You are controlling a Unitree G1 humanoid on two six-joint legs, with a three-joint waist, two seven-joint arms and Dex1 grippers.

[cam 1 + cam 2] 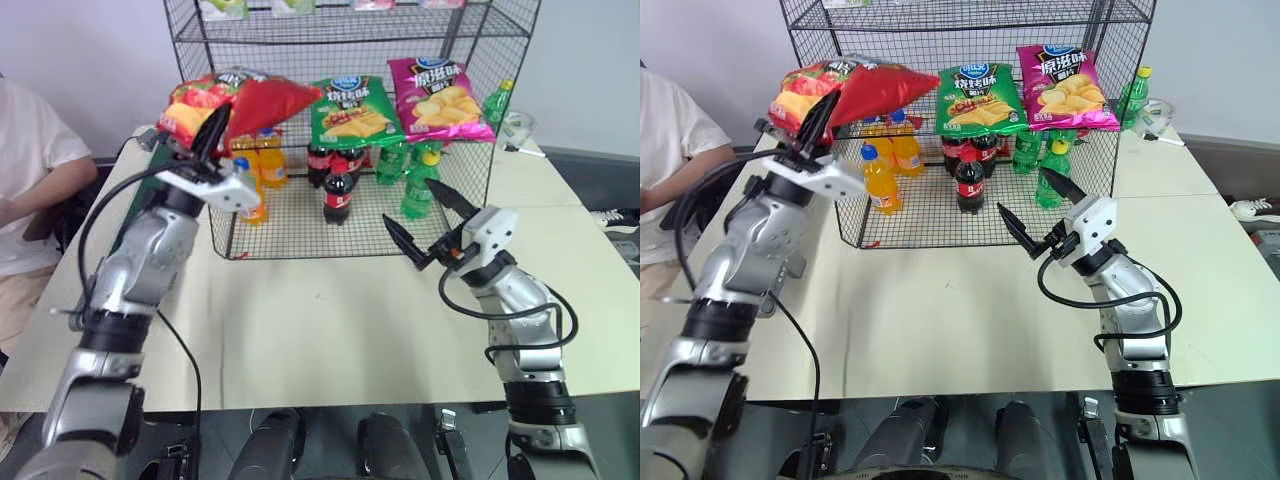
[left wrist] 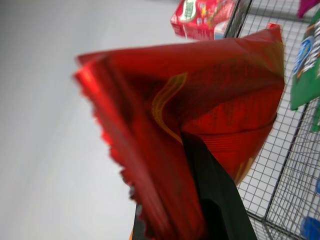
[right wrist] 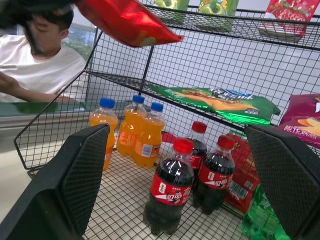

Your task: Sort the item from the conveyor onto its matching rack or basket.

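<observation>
Left eye view: left gripper (image 1: 212,128) clamps red bag (image 1: 250,98) at rack (image 1: 350,60) shelf; placement remains. Right gripper (image 1: 432,222) released.

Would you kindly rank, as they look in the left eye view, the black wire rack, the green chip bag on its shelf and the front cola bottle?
Largest to smallest:
1. Black wire-mesh rack
2. Green crinkly chip bag
3. Dark cola bottle with red cap, nearest the camera yet plainly smallest.
</observation>
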